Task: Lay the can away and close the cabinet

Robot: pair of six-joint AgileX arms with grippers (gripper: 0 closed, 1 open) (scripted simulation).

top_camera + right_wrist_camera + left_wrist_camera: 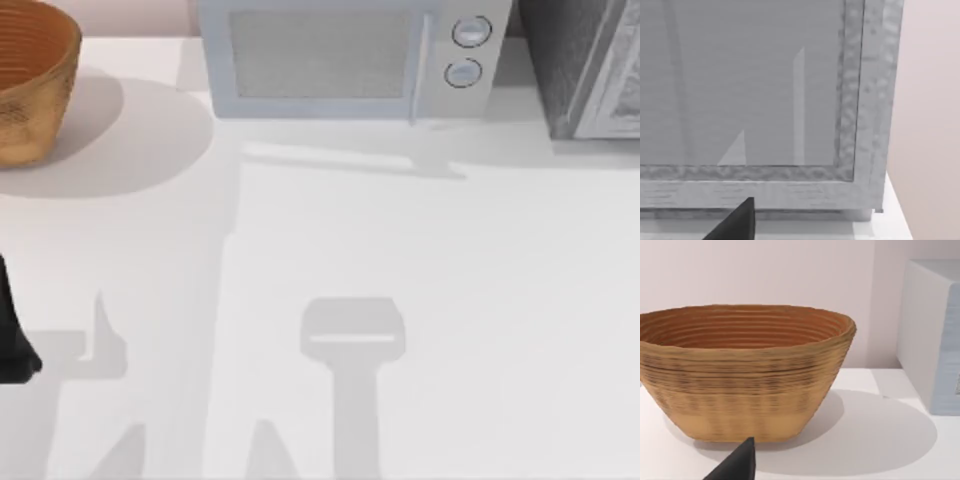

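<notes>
Seeing white desk from above with three things lined along the far edge: woven basket at far left, microwave in the middle, grey cabinet at far right, just beside the microwave but apart from it. Reading two round dials stacked on the microwave's right side, door shut, window facing the camera. Spotting left arm as a dark stub at the desk's left edge, well apart from the basket. Noting grey arm-shaped shadows across the near half of the desk. From left wrist: looking straight at the basket, upright, ribbed inside, nothing seen in the part that shows, with the microwave's pale side wall beside it. Catching just one dark tip of the left pincer low in that view, short of the basket, not touching it; can't tell how wide it stands or whether it has hold of anything. From right wrist: facing the cabinet up close, flat grey panel inside a speckled frame, standing on the desk against the pinkish wall. Same for the right pincer: one dark tip near the cabinet's base, opening and load can't be told. Can't tell either whether the cabinet is open or closed.
</notes>
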